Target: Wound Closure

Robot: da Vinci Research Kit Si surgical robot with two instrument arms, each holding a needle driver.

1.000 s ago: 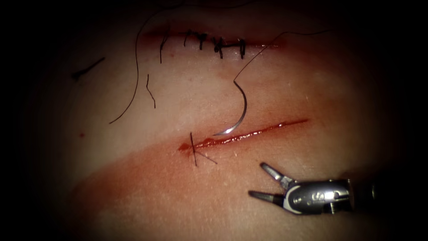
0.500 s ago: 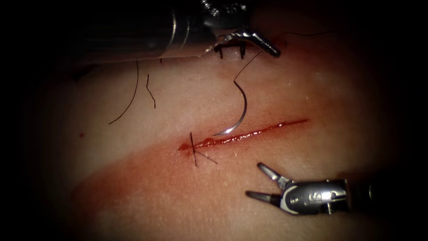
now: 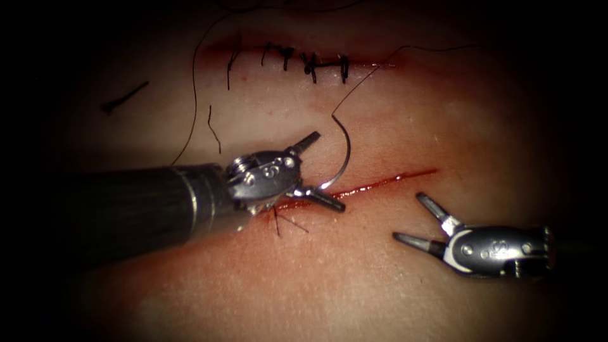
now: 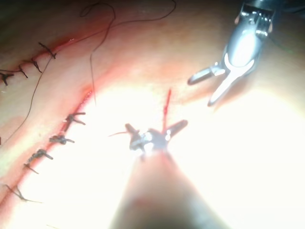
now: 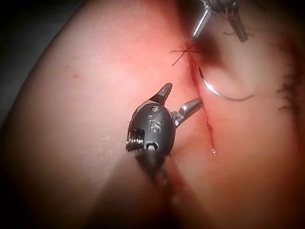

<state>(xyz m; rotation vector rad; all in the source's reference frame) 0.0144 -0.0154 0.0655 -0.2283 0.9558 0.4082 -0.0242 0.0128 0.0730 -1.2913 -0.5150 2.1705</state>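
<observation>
Left end effector [image 3: 316, 171] wide around needle [image 3: 342, 158] (lying on tissue [image 3: 354, 291]), right end effector [image 3: 415, 218] wide, empty

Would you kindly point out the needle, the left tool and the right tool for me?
needle [image 3: 346, 149]: endoscope view, mid-curve of its body.
left tool [image 3: 316, 171]: endoscope view, midway between its open jaw tips.
right tool [image 3: 406, 217]: endoscope view, midway between its open jaw tips.

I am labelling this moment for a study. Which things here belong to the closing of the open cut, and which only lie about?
In use:
- left tool, open around the needle, gripping nothing
- right tool, open, empty
- thread on the needle
- open cut, one stitch

Lying about:
- sutured cut
- cut thread ends
</observation>
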